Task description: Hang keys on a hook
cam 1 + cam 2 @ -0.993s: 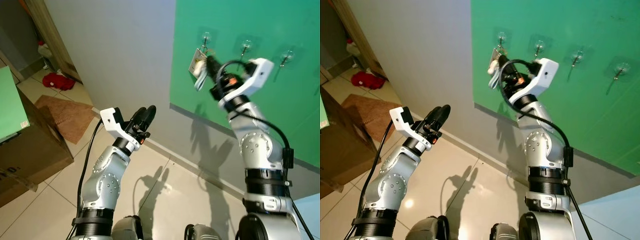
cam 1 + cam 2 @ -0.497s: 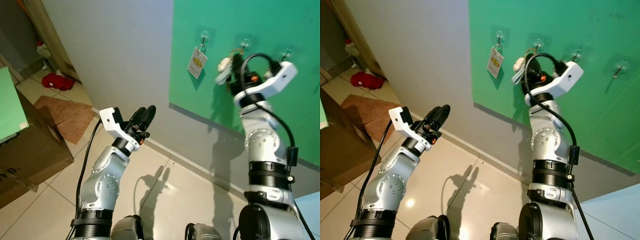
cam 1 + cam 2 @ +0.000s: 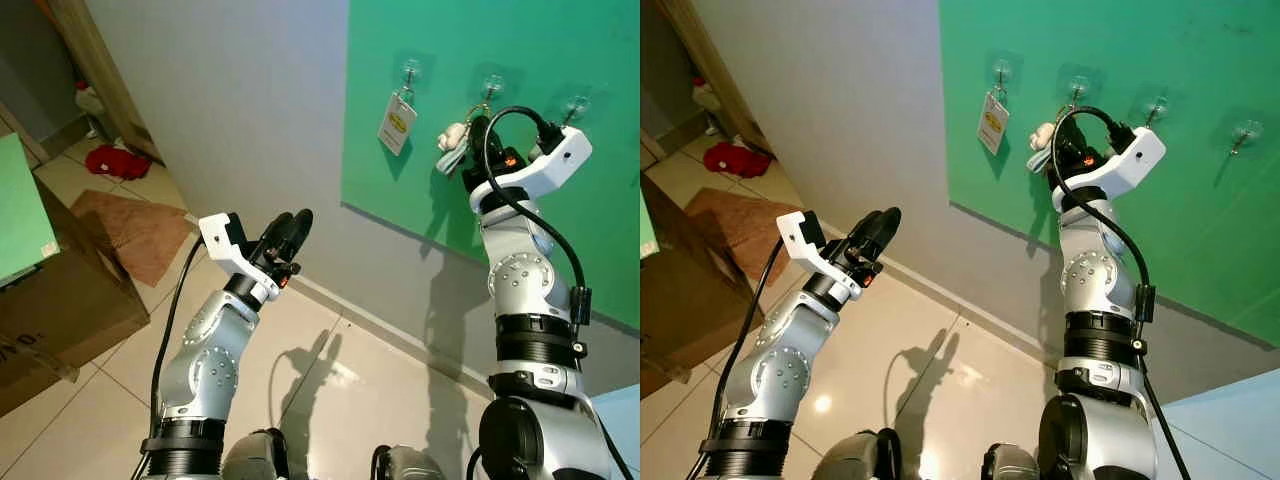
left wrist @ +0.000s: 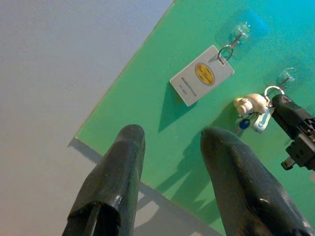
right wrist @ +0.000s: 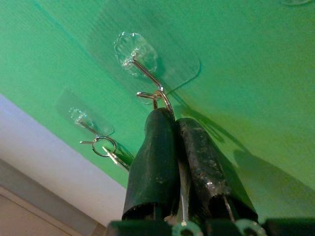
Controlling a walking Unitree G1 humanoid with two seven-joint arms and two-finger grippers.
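A green board [image 3: 560, 60] covers the upper wall, above a grey wall and a tiled floor [image 3: 330, 400], and it carries a row of clear stick-on hooks so that small things can hang within reach. A cardboard box [image 3: 60, 290] and a brown mat [image 3: 135, 232] lie off to the robot's left. The right gripper [image 3: 478, 128] is raised to the second hook [image 5: 147, 81], its fingers clenched on the ring of the keys [image 3: 452, 140]; the ring sits right at the wire of that hook, and the pale charm and blue tag dangle below (whether the ring is already over the wire cannot be told). Holding the ring pinched at its lower part keeps the loop open toward the hook, which seems to be the point of the grip. The left gripper [image 4: 170, 162] is held up in front of the wall with its fingers apart, grasping nothing. A white card tag [image 3: 397, 110] hangs from the first hook [image 3: 410, 72].
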